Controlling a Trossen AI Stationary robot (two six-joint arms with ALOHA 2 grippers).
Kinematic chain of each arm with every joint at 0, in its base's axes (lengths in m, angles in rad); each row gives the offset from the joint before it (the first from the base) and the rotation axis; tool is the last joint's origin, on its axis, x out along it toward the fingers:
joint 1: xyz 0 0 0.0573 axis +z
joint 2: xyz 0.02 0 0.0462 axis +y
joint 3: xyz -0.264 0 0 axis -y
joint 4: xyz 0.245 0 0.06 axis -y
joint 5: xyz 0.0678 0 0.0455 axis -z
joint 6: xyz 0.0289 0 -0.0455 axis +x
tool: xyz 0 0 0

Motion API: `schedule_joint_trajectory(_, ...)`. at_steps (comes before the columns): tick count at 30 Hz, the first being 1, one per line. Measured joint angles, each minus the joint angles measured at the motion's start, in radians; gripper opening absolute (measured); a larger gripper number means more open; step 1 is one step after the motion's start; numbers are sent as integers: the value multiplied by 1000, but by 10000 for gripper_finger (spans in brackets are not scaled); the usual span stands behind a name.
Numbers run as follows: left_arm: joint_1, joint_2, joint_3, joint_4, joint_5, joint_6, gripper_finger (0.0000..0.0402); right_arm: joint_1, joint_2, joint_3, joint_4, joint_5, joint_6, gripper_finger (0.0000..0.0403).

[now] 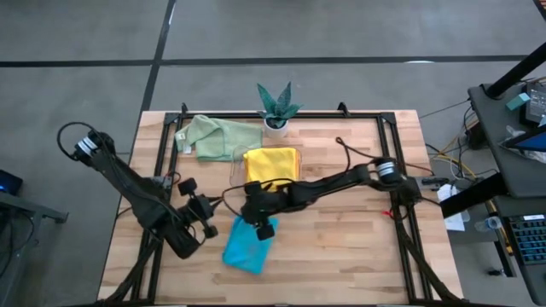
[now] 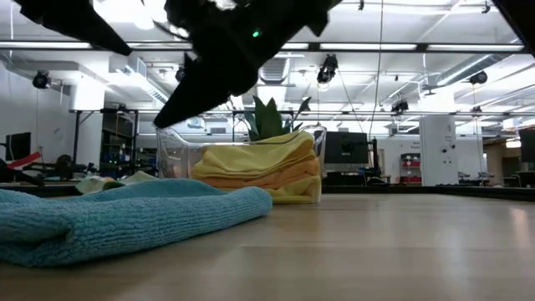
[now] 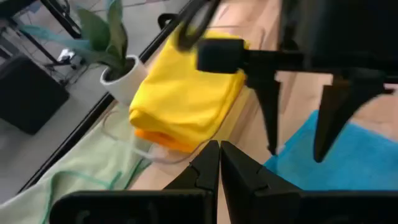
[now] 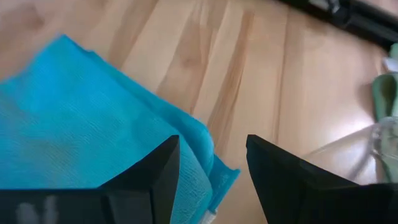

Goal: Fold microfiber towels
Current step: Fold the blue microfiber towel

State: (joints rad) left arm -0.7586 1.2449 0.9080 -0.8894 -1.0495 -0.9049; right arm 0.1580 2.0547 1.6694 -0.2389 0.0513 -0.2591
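A folded teal-blue towel (image 1: 247, 247) (image 2: 125, 217) lies flat on the wooden table near its front edge. My right gripper (image 1: 260, 228) (image 4: 212, 143) hangs open just above the towel's far end, touching nothing; the left wrist view shows its fingers (image 3: 297, 155) apart. My left gripper (image 1: 209, 213) (image 3: 219, 163) is shut and empty, left of the towel and raised off the table. A yellow towel (image 1: 273, 164) (image 3: 186, 93) tops a stack with an orange towel (image 3: 158, 138) under it, in a clear tray (image 3: 155, 152). A pale green towel (image 1: 217, 136) lies crumpled at the far left.
A small potted plant (image 1: 277, 107) stands at the table's far edge behind the tray. A dark cable (image 1: 354, 153) loops over the table right of the tray. Bare wood (image 1: 341, 247) stretches to the right of the teal towel.
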Motion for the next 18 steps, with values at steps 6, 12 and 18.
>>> schedule_joint_trajectory(6, -1, -56, -86, 103, -5, 12, 1, -2, 108, 142, -170, 0, -43, 176)
schedule_joint_trajectory(12, -1, -54, -112, 113, -4, 30, 1, -13, 183, 231, -261, -2, -40, 176)
schedule_joint_trajectory(18, -1, -55, -108, 115, -3, 30, 1, -16, 227, 272, -315, 0, -41, 174)
